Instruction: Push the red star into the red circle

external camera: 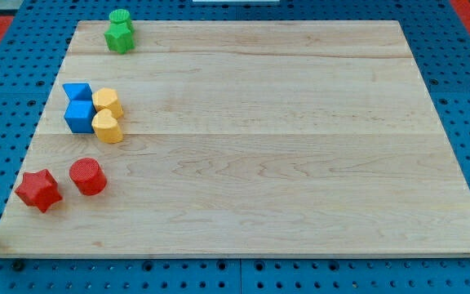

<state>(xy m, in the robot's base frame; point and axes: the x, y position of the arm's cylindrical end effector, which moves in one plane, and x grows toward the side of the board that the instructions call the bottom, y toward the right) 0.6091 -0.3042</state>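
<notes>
Sitting at the board's [300,122] lower-left corner in the view, the red star [38,190] lies just left of the red circle [87,176], a narrow gap between them. Above the circle cluster two blue blocks [78,108] and two yellow blocks [107,114]; far above those, two green blocks [120,32]. My tip shows only in part at the left edge, so its state cannot be told.

Light falls bright and even over the pale wooden board [259,139], with no glare spot or blown-out patch on its grain. Shadows are soft and short: the red star [38,190] and the red circle [87,176] throw only thin dark rims at their bases, toward the view's bottom. Colours read saturated against the blue pegboard [463,98]. Focus is fair but slightly soft throughout, with mild compression blur. The board's edges taper toward the view's top. The tip shows in part at the view's lower-left edge.
</notes>
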